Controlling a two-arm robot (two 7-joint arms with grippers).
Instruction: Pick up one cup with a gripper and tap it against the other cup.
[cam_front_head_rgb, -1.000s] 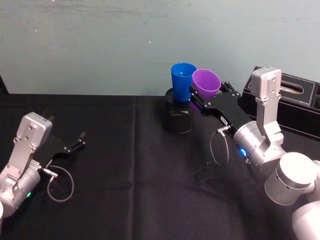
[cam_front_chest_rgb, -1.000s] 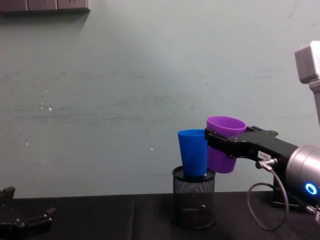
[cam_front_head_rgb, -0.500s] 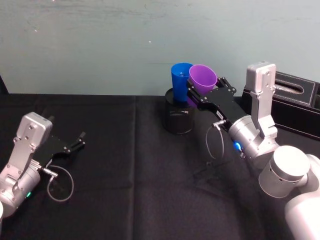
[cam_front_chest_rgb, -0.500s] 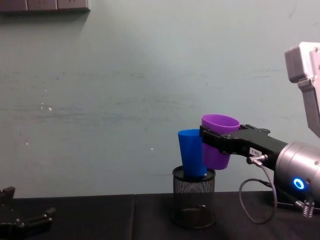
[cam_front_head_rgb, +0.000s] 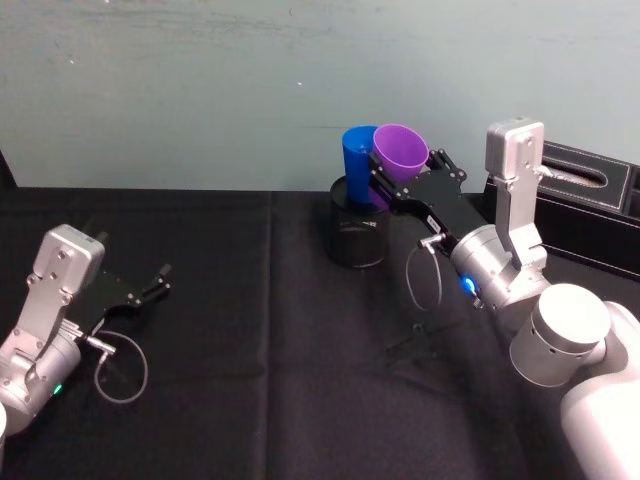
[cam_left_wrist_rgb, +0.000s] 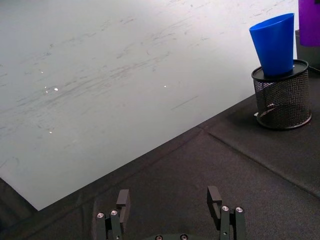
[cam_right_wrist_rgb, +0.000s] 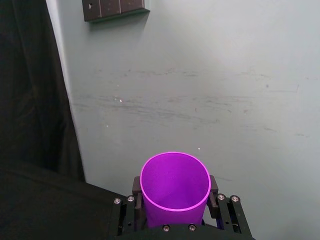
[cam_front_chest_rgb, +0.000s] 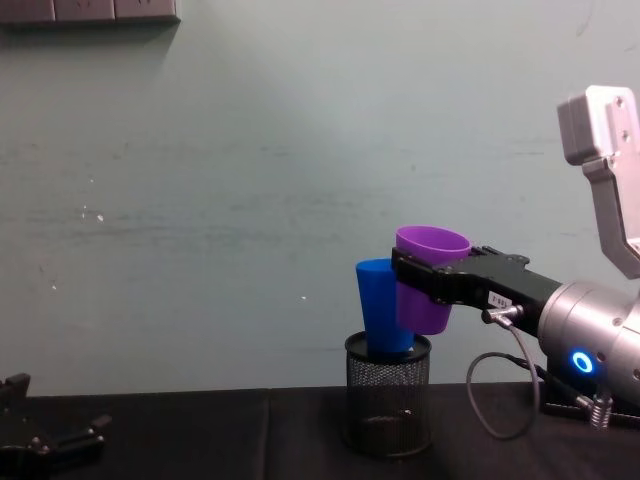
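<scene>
Two cups meet at the far middle of the black table (cam_front_head_rgb: 250, 360). The purple cup (cam_front_head_rgb: 401, 152) is in the air, gripped around its middle by the right gripper (cam_front_head_rgb: 405, 178), whose two fingers are closed on its sides; the right wrist view looks into its open mouth between them. It is almost upright, leaning a little. Its left side is against the upper right side of the blue cup (cam_front_head_rgb: 354, 156); in the chest view the two overlap, and I cannot tell if they really touch. The blue cup stands, a little tilted, on top of the upturned black mesh pen holder (cam_front_head_rgb: 357, 238). The left gripper (cam_front_head_rgb: 152, 288) rests low at the near left, well apart from the cups, with its fingers spread and nothing between them.
</scene>
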